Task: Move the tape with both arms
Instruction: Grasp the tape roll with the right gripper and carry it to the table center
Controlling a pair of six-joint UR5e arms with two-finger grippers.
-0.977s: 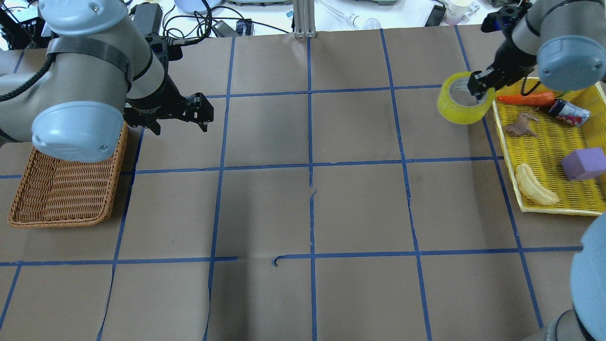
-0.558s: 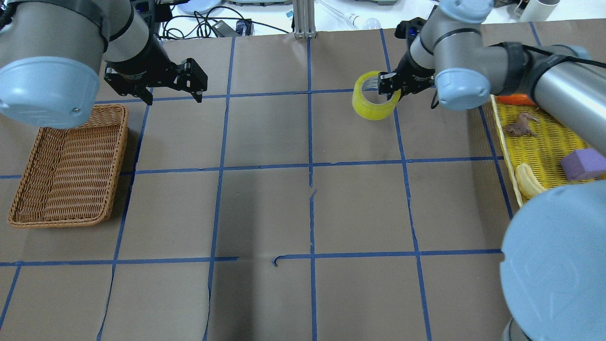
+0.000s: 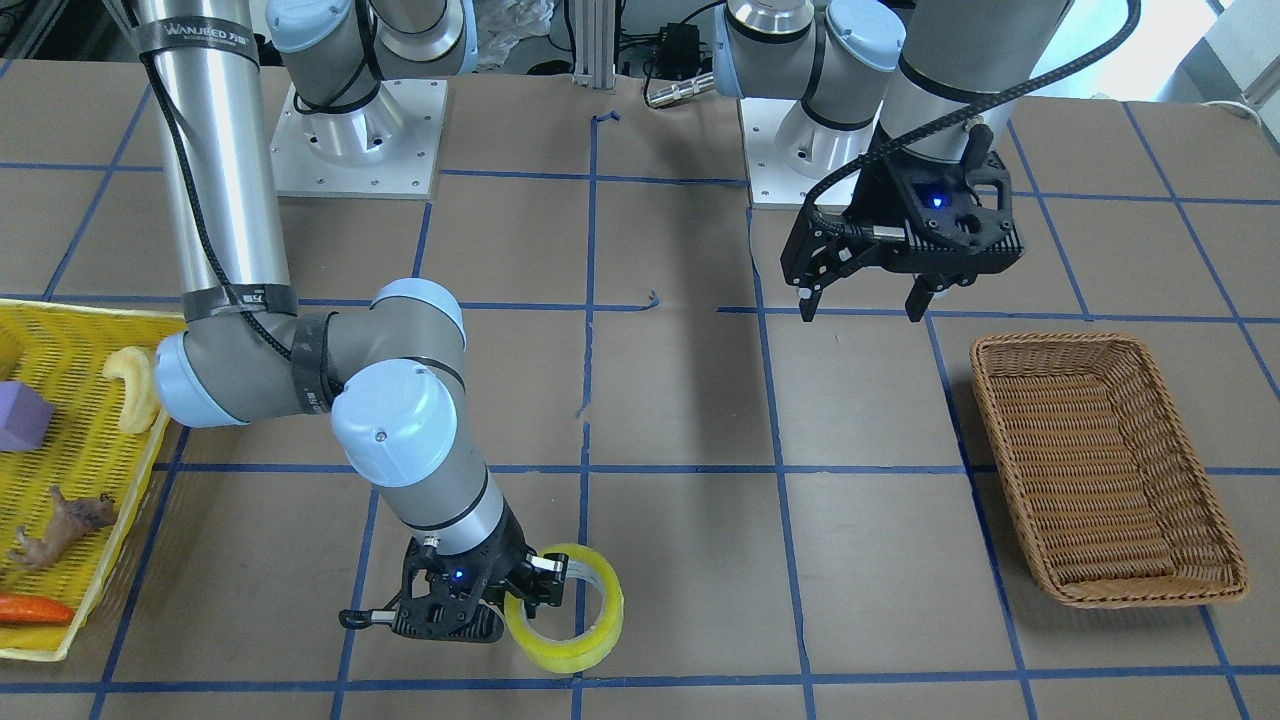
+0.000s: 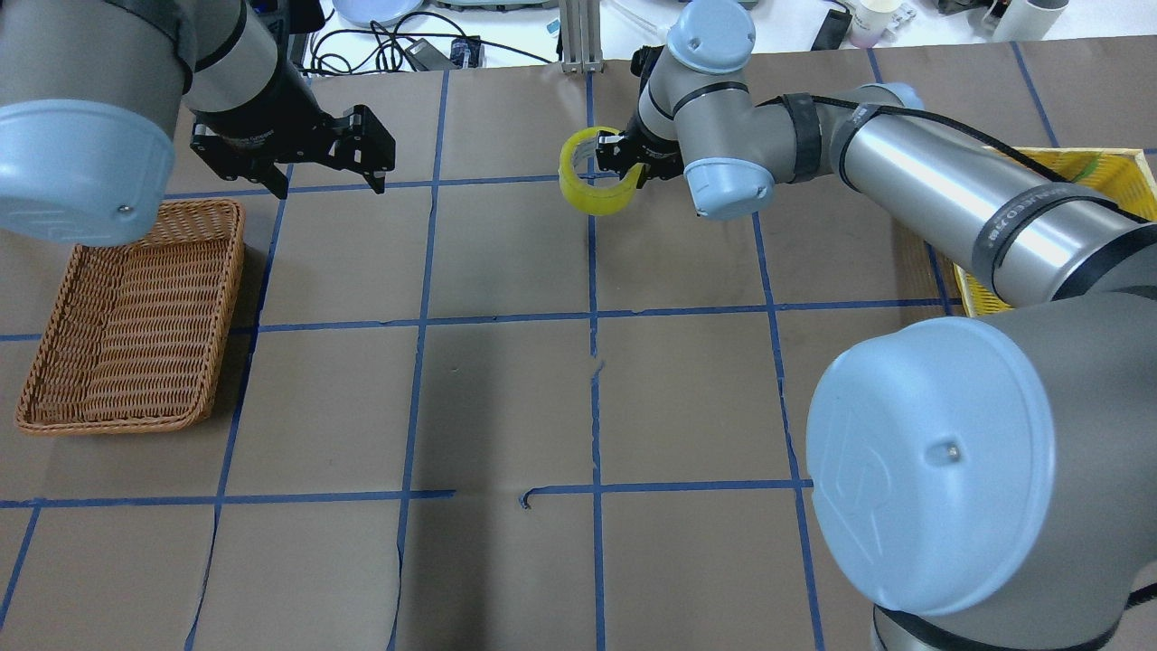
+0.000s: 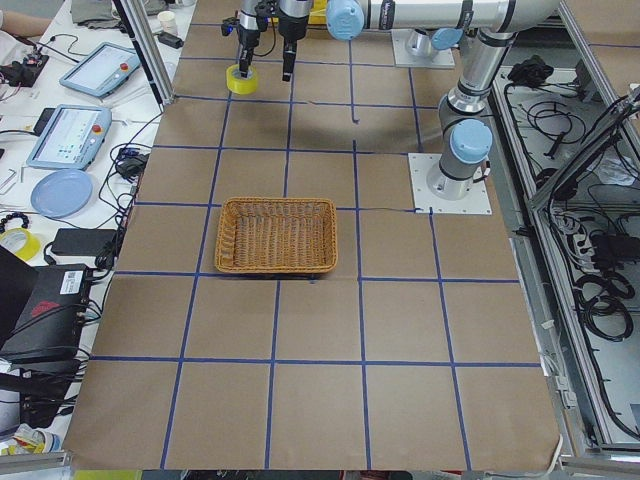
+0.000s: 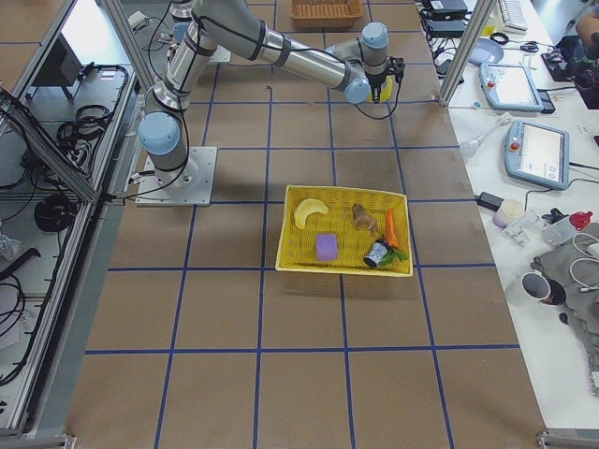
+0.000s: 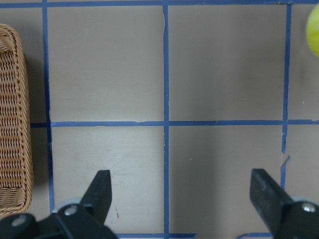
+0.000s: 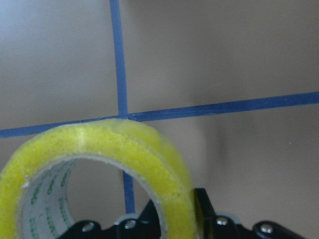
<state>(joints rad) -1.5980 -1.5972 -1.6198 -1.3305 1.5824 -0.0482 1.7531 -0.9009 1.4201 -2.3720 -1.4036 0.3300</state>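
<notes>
The tape (image 4: 597,172) is gripped by its wall in the right gripper (image 4: 624,158), over the table's far middle gridline, with one finger inside the roll. The left gripper (image 4: 330,183) is held spread and empty near the wicker basket (image 4: 54,362). The yellow tray (image 4: 1107,172) is mostly covered by the right arm (image 4: 922,181).

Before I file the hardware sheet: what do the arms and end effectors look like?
Silver-grey tubes with light-blue joint caps. A black ribbed cable runs along the right arm, under black bands, one printed WANJEED; the left arm has one too. The left end effector and right end effector are black, two-fingered, with blue lights.
</notes>
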